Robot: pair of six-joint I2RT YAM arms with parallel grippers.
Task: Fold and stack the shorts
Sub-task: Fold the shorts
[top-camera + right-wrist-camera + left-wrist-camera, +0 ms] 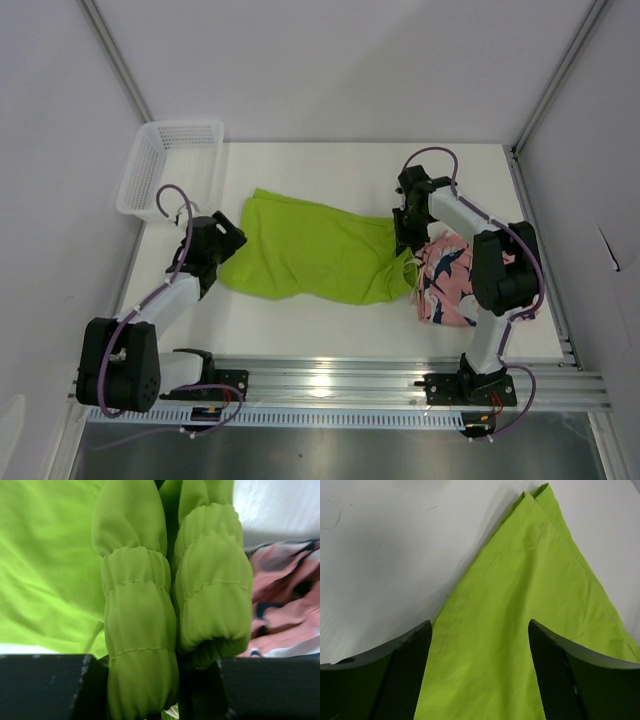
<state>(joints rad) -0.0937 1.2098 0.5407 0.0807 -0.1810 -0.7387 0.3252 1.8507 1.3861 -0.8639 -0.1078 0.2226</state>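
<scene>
The lime-green shorts (315, 250) lie spread across the middle of the table. My left gripper (228, 243) is open over their left end; in the left wrist view (480, 630) green cloth (520, 605) lies between the two dark fingers (407, 672), not pinched. My right gripper (405, 240) is shut on the gathered elastic waistband (140, 630) at the right end of the green shorts. The coral-pink printed shorts (448, 280) lie crumpled at the right, partly under my right arm, and also show in the right wrist view (285, 600).
A white mesh basket (170, 165) stands at the back left corner of the table. Grey walls close in the table at the left, back and right. A metal rail (340, 385) runs along the near edge.
</scene>
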